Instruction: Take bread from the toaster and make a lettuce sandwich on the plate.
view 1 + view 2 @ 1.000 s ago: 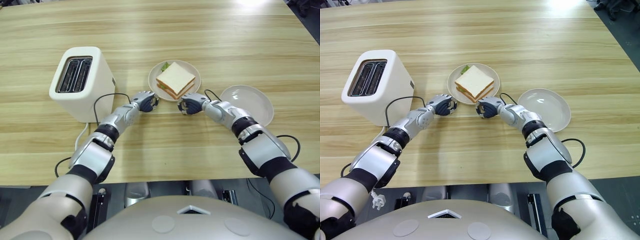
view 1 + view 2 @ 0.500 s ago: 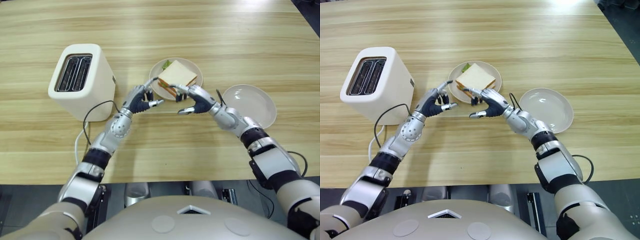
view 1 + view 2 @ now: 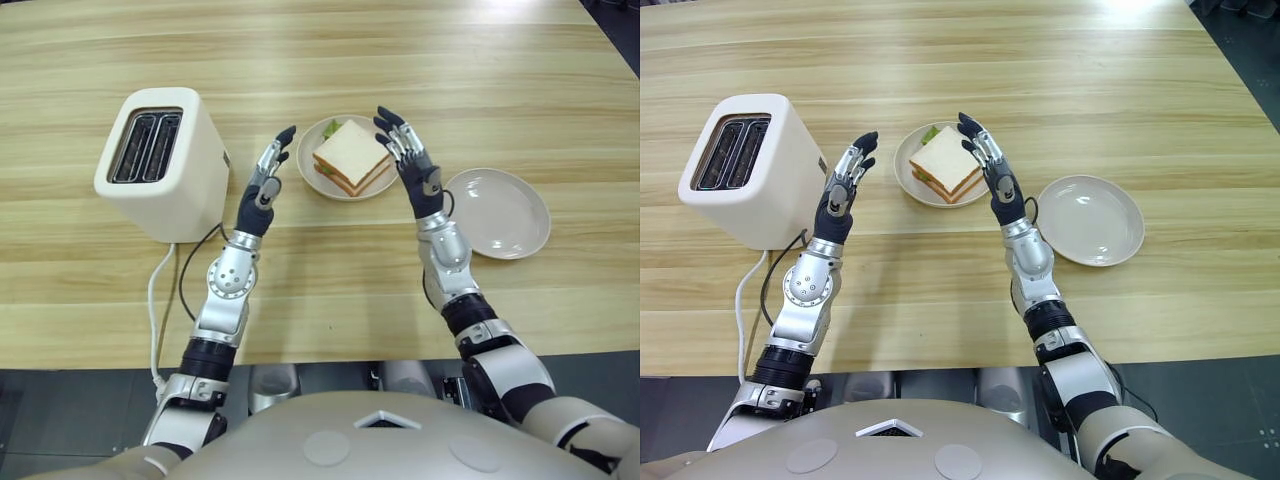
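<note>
Sandwich (image 3: 351, 157) of two square white bread slices, soft-edged, stacked slightly askew on a round beige plate (image 3: 312, 180), near the middle of a pale, straight-grained wooden worktop (image 3: 300, 60). Between the slices, thin bands of filling, too small to make out. At the sandwich's 11 o'clock corner, a ruffled green lettuce leaf (image 3: 330, 128) poking out.

At 9 o'clock from that plate, a boxy cream toaster (image 3: 160, 165): rounded corners, smooth matte shell, two long dark slots on top, insides too dark to judge. From its near side, a white cable (image 3: 151, 310) trailing toward 6 o'clock and cut off past the worktop edge.

At 3 o'clock from the sandwich, a second round plate (image 3: 497, 212), white, glossy and shallow.

Left robot hand (image 3: 263, 180) upright at 8 o'clock of the sandwich plate, fingers straight and spread, gripping nothing. Right robot hand (image 3: 412, 165) upright at 4 o'clock, likewise spread and free, hiding part of the beige rim.
</note>
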